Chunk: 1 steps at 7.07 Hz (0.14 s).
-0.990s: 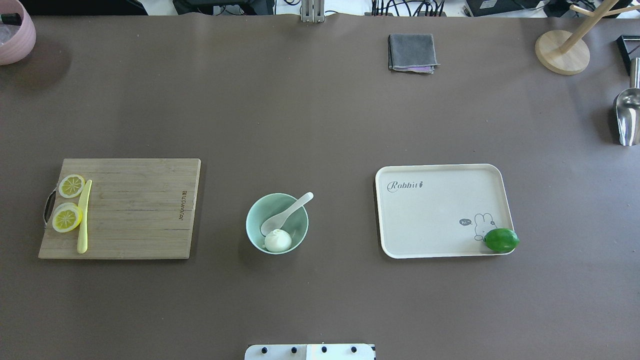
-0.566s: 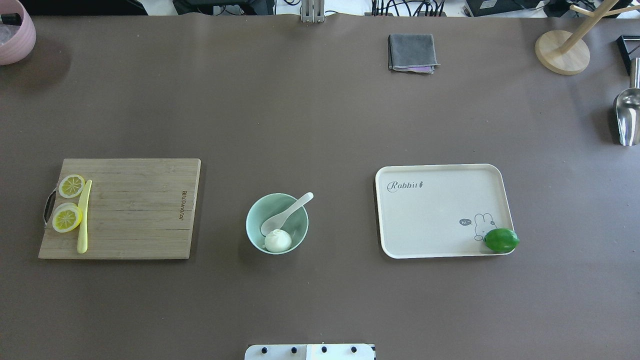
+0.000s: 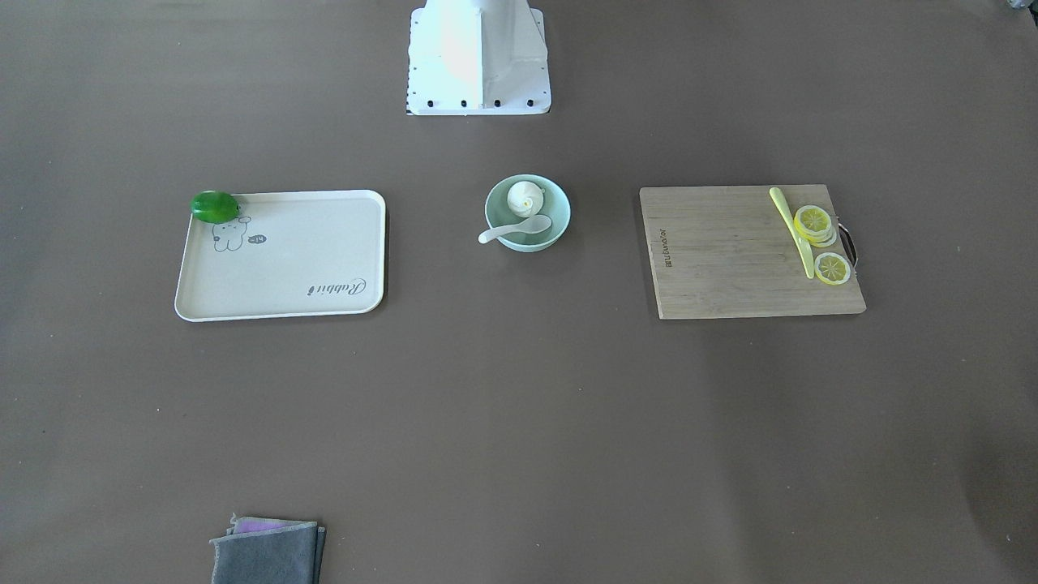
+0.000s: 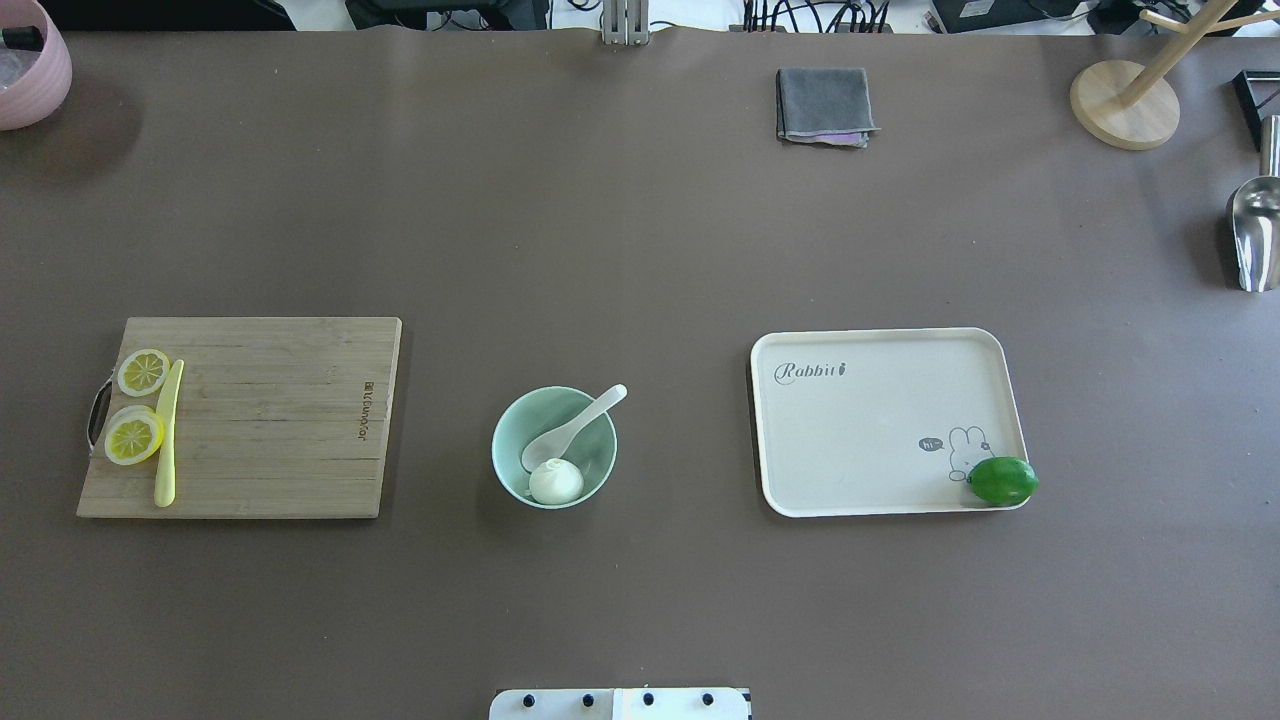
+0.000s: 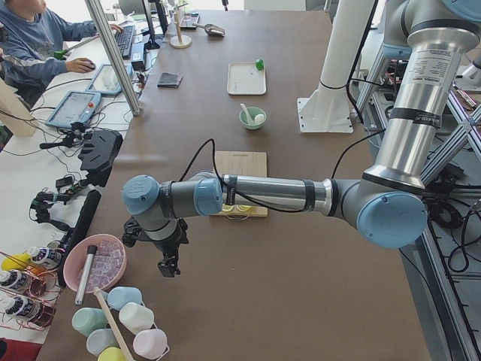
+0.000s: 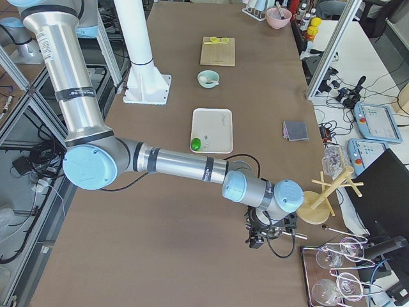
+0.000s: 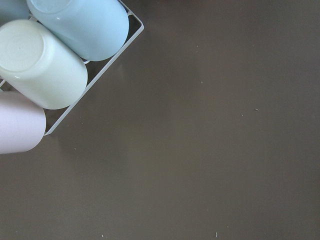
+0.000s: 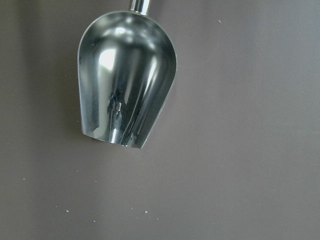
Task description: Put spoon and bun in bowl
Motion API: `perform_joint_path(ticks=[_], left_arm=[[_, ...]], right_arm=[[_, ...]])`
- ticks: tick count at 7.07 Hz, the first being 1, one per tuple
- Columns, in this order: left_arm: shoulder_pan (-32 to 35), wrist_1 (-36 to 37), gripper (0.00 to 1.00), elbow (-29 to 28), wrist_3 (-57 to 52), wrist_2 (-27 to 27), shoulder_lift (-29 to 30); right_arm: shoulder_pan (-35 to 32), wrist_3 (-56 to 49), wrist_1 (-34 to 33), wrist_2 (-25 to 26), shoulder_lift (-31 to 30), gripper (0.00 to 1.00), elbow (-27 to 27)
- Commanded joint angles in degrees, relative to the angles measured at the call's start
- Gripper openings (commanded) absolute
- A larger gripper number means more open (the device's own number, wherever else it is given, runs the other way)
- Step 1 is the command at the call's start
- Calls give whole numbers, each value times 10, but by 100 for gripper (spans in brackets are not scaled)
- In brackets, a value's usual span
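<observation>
The pale mint-green bowl [image 4: 505, 430] stands in the middle of the table near the robot's base. The white bun [image 4: 555, 481] lies inside it on the near side. The white spoon [image 4: 575, 428] rests with its scoop in the bowl and its handle over the far right rim. The front view shows the same bowl [image 3: 558, 212], bun [image 3: 524, 195] and spoon [image 3: 519, 228]. My left gripper [image 5: 167, 267] hangs over the table's left end, far from the bowl. My right gripper [image 6: 259, 242] hangs over the right end. I cannot tell whether either is open or shut.
A wooden cutting board [image 4: 270, 420] with lemon slices [image 4: 134, 436] and a yellow knife [image 4: 167, 435] lies left of the bowl. A cream tray [image 4: 870, 430] with a lime [image 4: 1002, 480] lies right. A grey cloth [image 4: 823, 105], metal scoop [image 8: 125, 80], cups [image 7: 50, 60] and pink bowl [image 4: 30, 70] sit at the edges.
</observation>
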<state>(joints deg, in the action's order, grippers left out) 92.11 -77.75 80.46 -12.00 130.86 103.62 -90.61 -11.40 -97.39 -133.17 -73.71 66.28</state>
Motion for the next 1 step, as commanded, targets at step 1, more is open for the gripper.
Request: perform_joint_path(ticks=[1], left_arm=[[0, 6, 98, 7, 0, -1, -1]], right_arm=[[0, 1, 0, -1, 1, 100, 0]])
